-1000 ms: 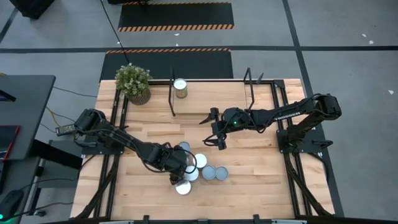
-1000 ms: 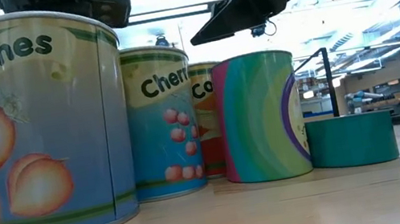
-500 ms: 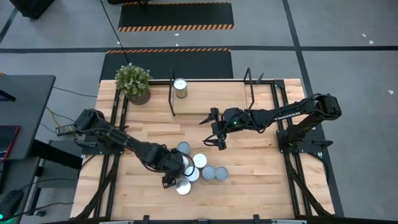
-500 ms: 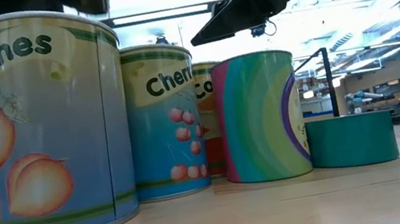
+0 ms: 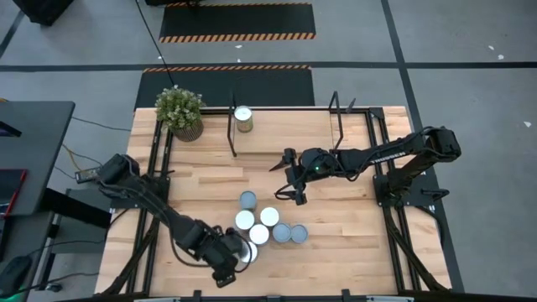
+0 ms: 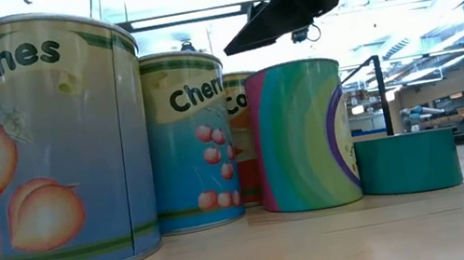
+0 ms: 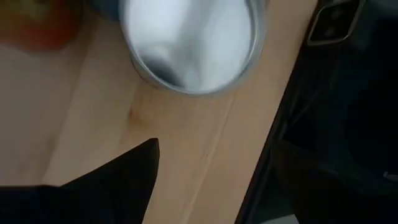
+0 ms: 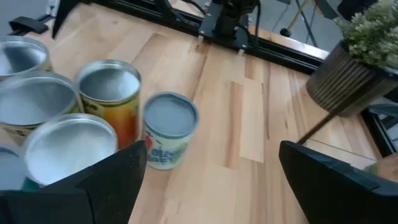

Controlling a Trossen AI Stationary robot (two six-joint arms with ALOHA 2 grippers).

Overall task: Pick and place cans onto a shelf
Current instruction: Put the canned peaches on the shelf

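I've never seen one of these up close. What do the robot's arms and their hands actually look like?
Both arms are black and slim, built from jointed segments. The right arm carries pale lettering along its forearm and a small green light near the wrist. Each ends in a hand of two flat, tapering black fingers, as on the right hand and the left hand.

Two dark robot arms. Left gripper (image 5: 228, 267) sits low at the high view's bottom centre-left, fingers spread. Right gripper (image 5: 287, 177) hovers at centre, fingers spread, pointing left.
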